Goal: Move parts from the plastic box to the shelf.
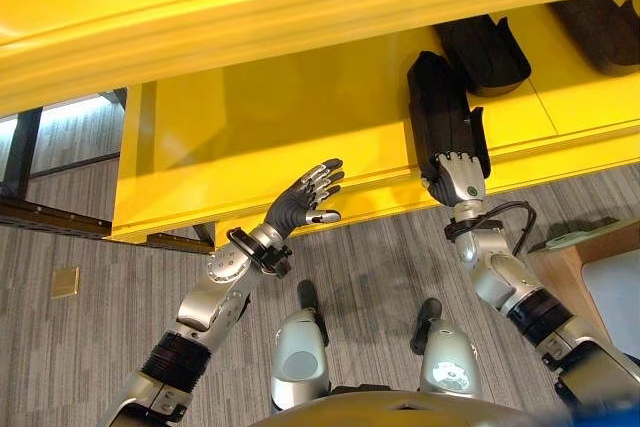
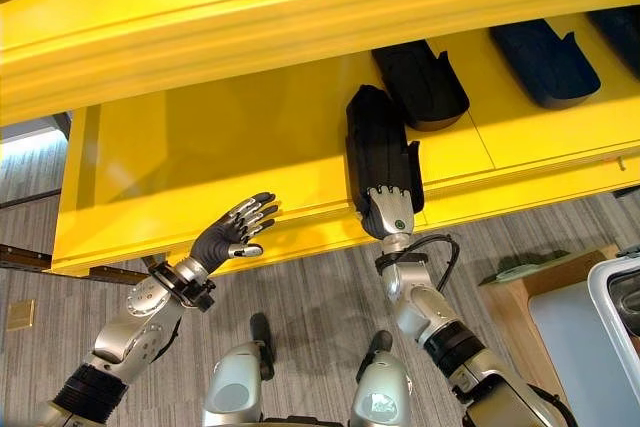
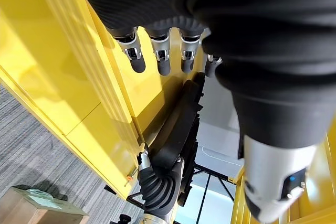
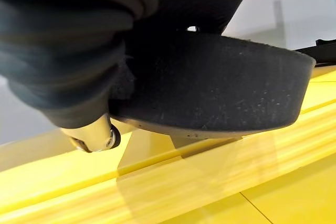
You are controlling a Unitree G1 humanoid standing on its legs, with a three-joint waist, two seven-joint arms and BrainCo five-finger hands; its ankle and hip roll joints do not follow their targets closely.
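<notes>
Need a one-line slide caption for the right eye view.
Right hand sets black part on yellow shelf; left hand open.

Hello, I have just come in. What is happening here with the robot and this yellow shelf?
The robot is putting a long black foam-like part on the lower level of the yellow metal shelf. Its right hand holds the near end of the part, which lies over the shelf's front edge. Three similar dark parts already lie further right on that level. The left hand is open and empty, raised at the shelf's front edge.
</notes>
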